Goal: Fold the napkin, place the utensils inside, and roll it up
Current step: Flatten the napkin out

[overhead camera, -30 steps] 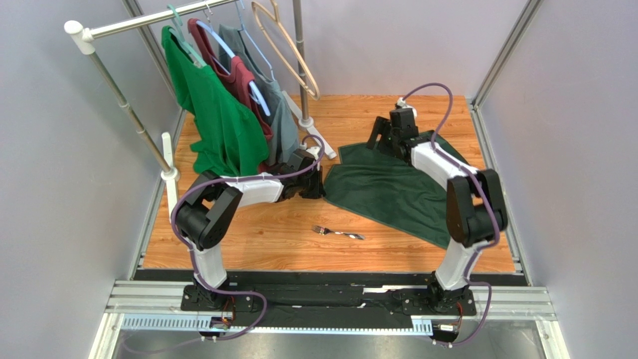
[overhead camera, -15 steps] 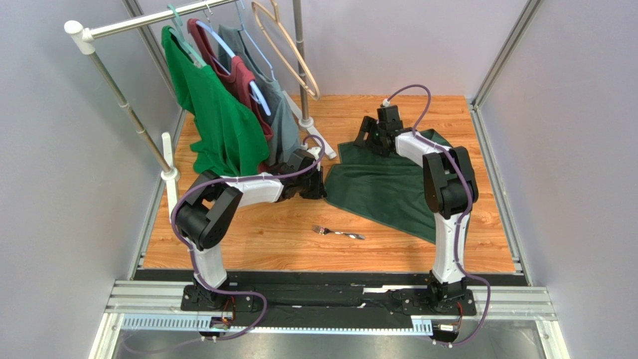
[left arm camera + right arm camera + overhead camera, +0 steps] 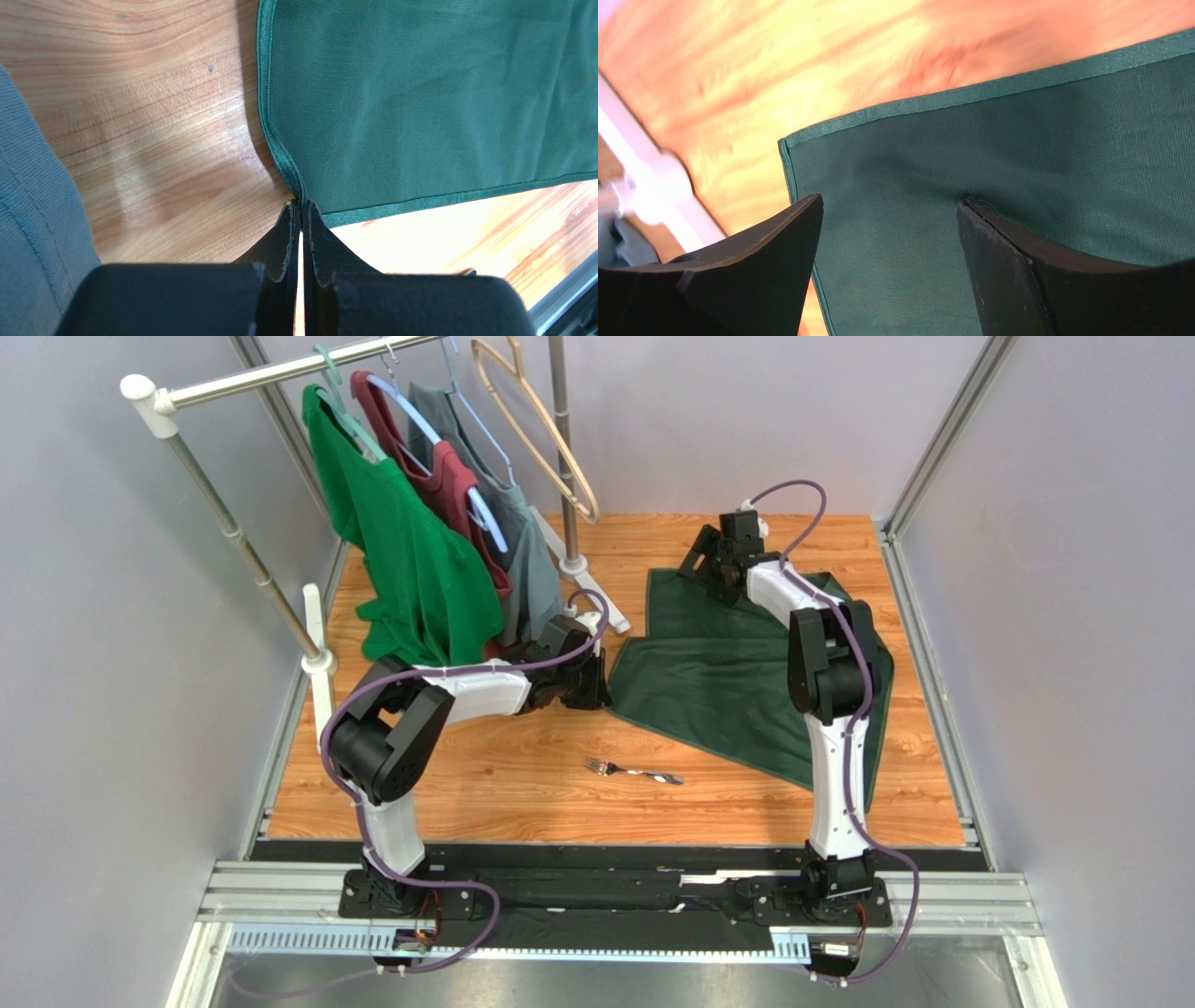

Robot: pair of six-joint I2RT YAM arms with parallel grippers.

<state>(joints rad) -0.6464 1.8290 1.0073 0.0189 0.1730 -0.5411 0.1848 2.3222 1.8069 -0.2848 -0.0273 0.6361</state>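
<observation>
The dark green napkin (image 3: 716, 679) lies spread on the wooden table, right of centre. My left gripper (image 3: 592, 686) is low at its left edge and shut on the napkin's hem, which runs straight into the pinched fingertips (image 3: 312, 213). My right gripper (image 3: 701, 564) hovers open over the napkin's far left corner (image 3: 791, 147). Cloth fills the gap between its jaws, and the right finger (image 3: 990, 231) touches the fabric, puckering it slightly. The small silver fork (image 3: 634, 773) lies on bare wood near the front, apart from the napkin and both grippers.
A clothes rack (image 3: 225, 518) stands at the back left with a bright green shirt (image 3: 400, 546), a maroon one and a grey-green one (image 3: 526, 560) hanging close to my left arm. Its white foot (image 3: 596, 588) lies just left of the napkin's far corner. Grey walls enclose the table.
My right arm has swung its elbow in towards the middle, and the gripper shifted back. The napkin's far left corner now lies farther back and flatter. The left arm has stayed put.
</observation>
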